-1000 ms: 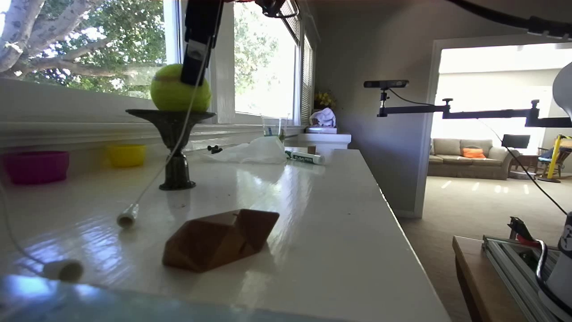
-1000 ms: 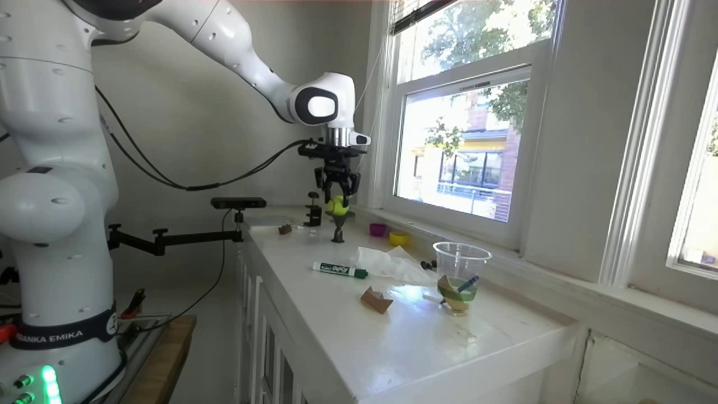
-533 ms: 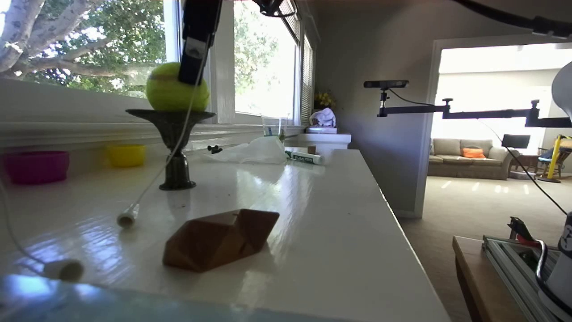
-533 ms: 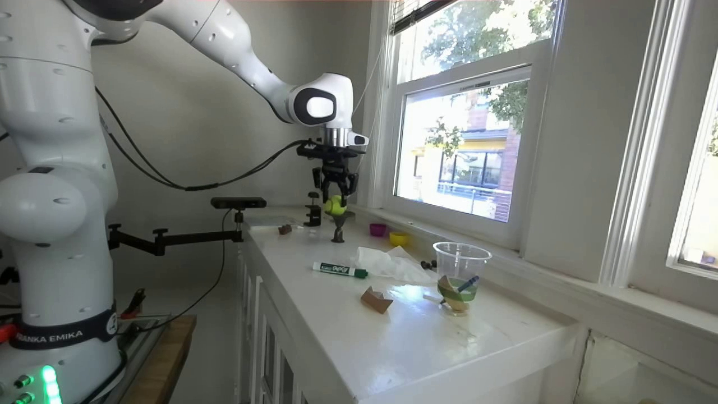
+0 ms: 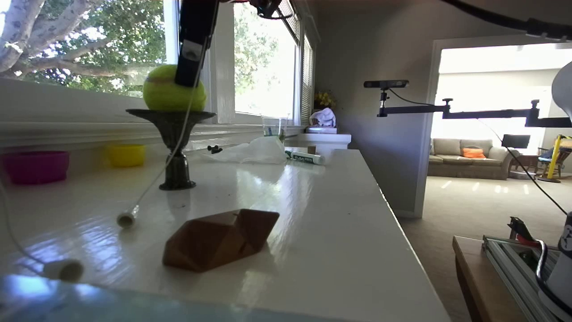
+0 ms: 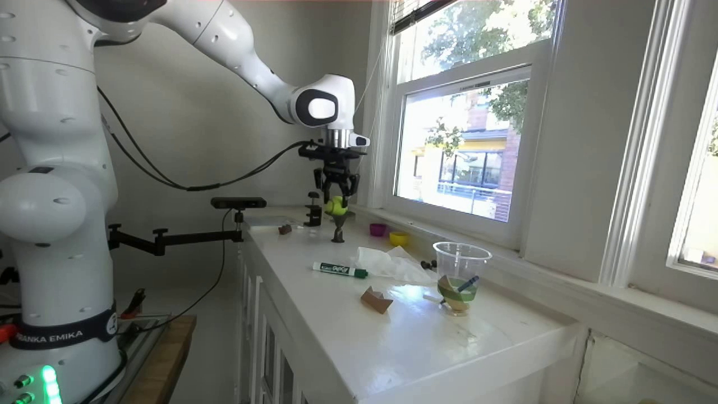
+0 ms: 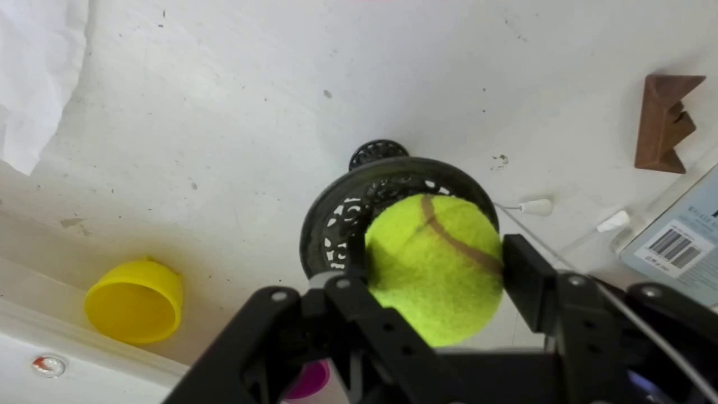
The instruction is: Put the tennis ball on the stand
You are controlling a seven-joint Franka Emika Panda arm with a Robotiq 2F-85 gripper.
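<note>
White counter (image 6: 437, 348) by the window (image 6: 460, 146), and the jaws pinch the tennis ball (image 7: 435, 269) from both sides! It looks seated on the stand (image 5: 169, 134), pinned, presumably, so it can't roll off.

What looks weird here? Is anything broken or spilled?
The white cord looks odd: in the wrist view it crosses in front of the end effector, where it might snag; I can't tell whether they touch. The countertop has a patchy mark, maybe chipped paint or dirt. I see no spill.
</note>
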